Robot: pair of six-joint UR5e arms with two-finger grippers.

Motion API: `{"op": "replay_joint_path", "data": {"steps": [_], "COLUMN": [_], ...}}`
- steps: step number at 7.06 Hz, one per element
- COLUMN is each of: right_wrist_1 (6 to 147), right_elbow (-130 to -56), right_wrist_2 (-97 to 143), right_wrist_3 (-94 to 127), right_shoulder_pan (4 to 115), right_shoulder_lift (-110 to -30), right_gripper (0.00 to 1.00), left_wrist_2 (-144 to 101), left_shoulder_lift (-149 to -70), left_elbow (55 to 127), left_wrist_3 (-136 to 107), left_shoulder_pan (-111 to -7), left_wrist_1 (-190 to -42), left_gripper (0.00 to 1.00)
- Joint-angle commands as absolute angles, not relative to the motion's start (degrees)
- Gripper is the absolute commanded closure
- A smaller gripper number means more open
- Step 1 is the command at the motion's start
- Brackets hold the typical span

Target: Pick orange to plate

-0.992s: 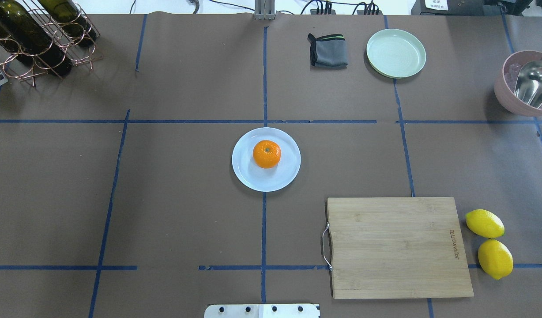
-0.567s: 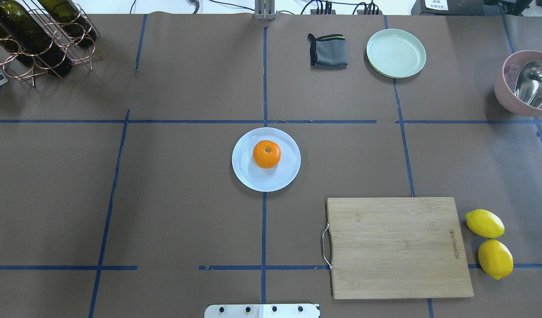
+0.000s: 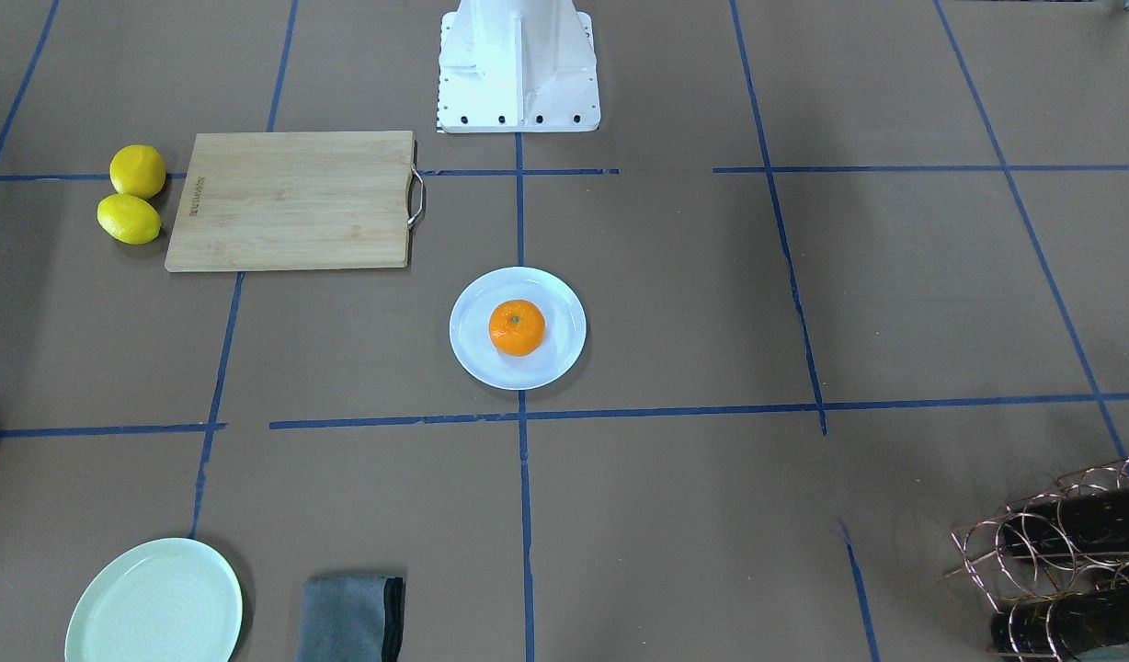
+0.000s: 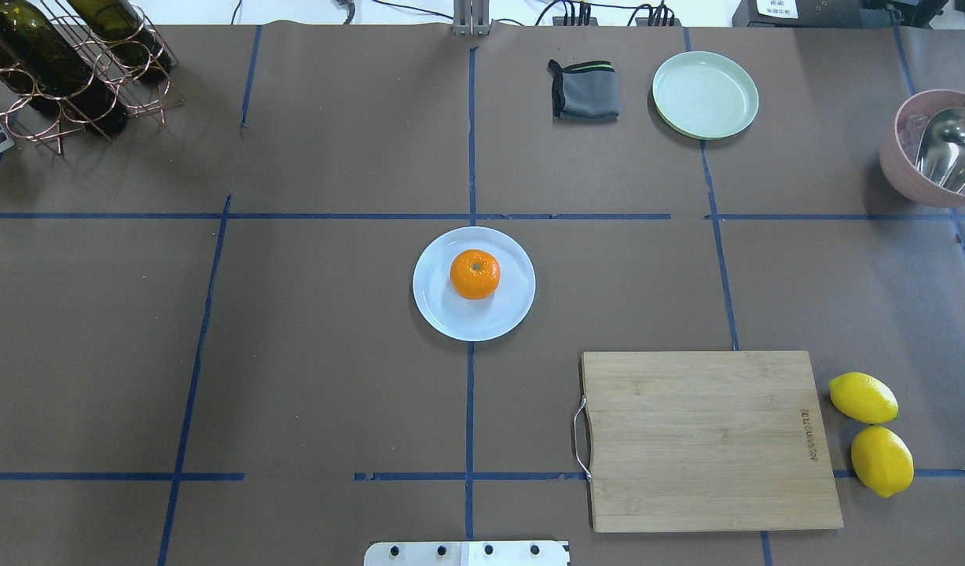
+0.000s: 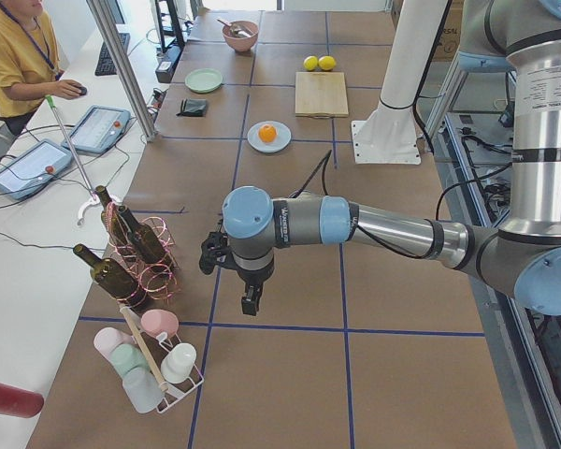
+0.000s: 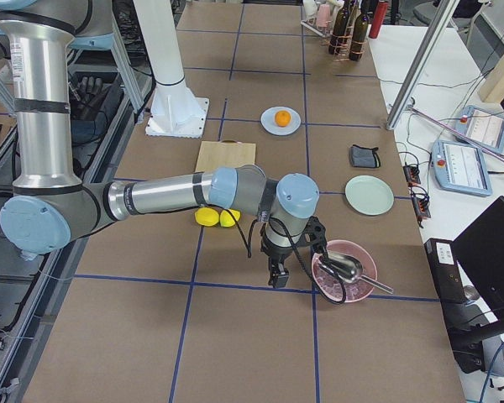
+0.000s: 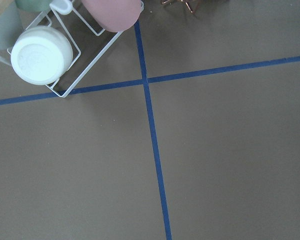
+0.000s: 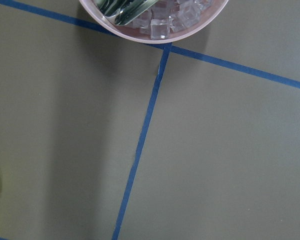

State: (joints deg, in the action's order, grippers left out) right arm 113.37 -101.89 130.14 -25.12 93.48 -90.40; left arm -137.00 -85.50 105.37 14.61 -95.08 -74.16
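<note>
The orange (image 4: 475,273) sits on the white plate (image 4: 443,310) at the middle of the table, slightly off the plate's centre; the front view shows the same orange (image 3: 517,327) on the plate (image 3: 555,359). Neither gripper is near it. My left gripper (image 5: 251,301) hangs over bare table far out at the left end, beside the bottle rack. My right gripper (image 6: 277,275) hangs at the right end, next to the pink bowl. Both show only in the side views, so I cannot tell whether they are open or shut.
A bamboo cutting board (image 4: 710,440) lies front right with two lemons (image 4: 864,397) beside it. At the back are a pale green plate (image 4: 705,94), a grey cloth (image 4: 585,90), a pink bowl with ice and a scoop (image 4: 934,149) and a wine rack (image 4: 66,71). A cup rack (image 5: 154,360) stands at the left end.
</note>
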Motion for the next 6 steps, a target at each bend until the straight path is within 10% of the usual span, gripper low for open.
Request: {"op": "replay_joint_path", "data": {"steps": [1,6], "right_wrist_1": [113.2,113.12], "right_elbow": [-101.69,-101.34], "right_wrist_2": [130.17,133.59], "right_wrist_3": [-25.05,-25.05], "right_shoulder_pan": [92.73,91.67], "right_shoulder_lift": [-90.18,-90.18], "right_gripper": [0.0,0.0], "left_wrist_2": [-137.02,-131.75], "left_shoulder_lift": [-84.9,-84.02], "left_elbow": [99.87,100.72], "left_wrist_3": [14.77,14.24], "left_shoulder_pan": [-94.92,-94.48], "left_wrist_1": [-81.25,-82.71], "left_gripper": [0.0,0.0]}}
